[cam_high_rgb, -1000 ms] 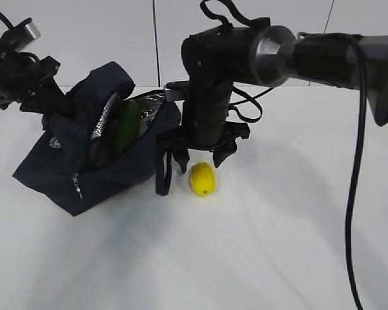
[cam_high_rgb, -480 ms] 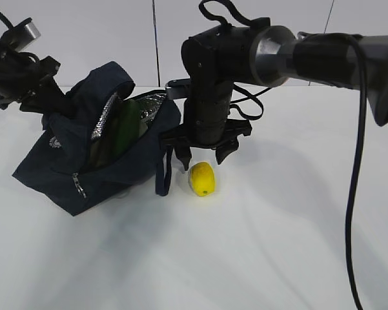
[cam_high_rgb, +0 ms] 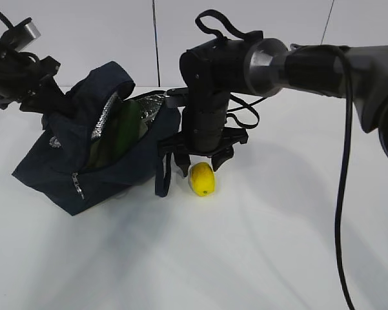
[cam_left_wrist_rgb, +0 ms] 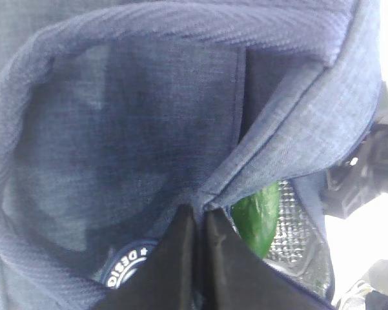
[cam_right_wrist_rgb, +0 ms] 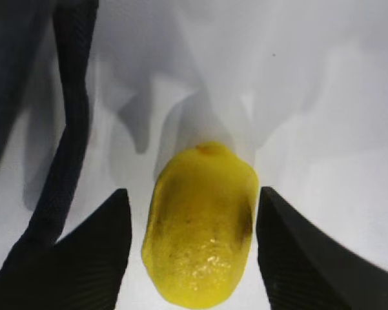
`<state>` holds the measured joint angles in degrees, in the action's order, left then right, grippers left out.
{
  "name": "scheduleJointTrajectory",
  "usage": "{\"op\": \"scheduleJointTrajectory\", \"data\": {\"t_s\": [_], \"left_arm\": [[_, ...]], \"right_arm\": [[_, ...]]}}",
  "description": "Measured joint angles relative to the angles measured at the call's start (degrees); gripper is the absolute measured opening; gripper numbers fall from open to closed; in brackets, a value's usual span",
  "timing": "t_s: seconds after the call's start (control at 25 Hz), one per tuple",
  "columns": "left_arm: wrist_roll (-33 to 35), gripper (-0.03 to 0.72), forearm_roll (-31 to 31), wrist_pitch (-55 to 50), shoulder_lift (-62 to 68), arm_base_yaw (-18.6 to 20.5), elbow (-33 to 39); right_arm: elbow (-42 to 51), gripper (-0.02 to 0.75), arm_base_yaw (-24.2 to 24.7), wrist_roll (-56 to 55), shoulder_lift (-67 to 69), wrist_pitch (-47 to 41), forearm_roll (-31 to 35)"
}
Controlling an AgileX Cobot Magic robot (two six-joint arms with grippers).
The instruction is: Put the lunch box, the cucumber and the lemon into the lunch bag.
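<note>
Right wrist view: the two black ribbed fingers (cam_right_wrist_rgb: 290, 252) of the right gripper (cam_right_wrist_rgb: 194, 248) are seen spread apart, one on each side of the small bright yellow oval lemon (cam_right_wrist_rgb: 200, 223), with a narrow gap left on both sides, so nothing is grasped. One lemon is counted, dimpled in skin, lying on the plain white tabletop (cam_right_wrist_rgb: 323, 97). A dark navy strap (cam_right_wrist_rgb: 68, 148) of the bag is seen just beside the left finger.

Left wrist view shows the left gripper (cam_left_wrist_rgb: 200, 258) with its fingers clenched on a fold of the dark navy woven fabric lunch bag (cam_left_wrist_rgb: 116, 129). One long dark green smooth cucumber (cam_left_wrist_rgb: 255, 223) is seen inside the bag against the silvery quilted foil lining (cam_left_wrist_rgb: 297, 239).

From the exterior view, the bag (cam_high_rgb: 58, 168) is held slumped and open, the lemon (cam_high_rgb: 202, 179) just beside it, and open tabletop (cam_high_rgb: 277, 245) is left in front and to the right.
</note>
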<state>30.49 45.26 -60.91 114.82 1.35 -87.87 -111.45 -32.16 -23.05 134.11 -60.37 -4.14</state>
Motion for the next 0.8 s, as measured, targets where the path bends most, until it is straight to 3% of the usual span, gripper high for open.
{"op": "scheduleJointTrajectory", "data": {"t_s": [0.44,0.8], "left_arm": [[0.0,-0.009,-0.09,0.49,0.0,0.0,0.0],[0.0,-0.009,-0.35,0.63,0.0,0.0,0.0]], "right_arm": [[0.0,0.442,0.0,0.0,1.78,-0.61,0.26],[0.0,0.339,0.0,-0.1,1.78,-0.96,-0.06]]}}
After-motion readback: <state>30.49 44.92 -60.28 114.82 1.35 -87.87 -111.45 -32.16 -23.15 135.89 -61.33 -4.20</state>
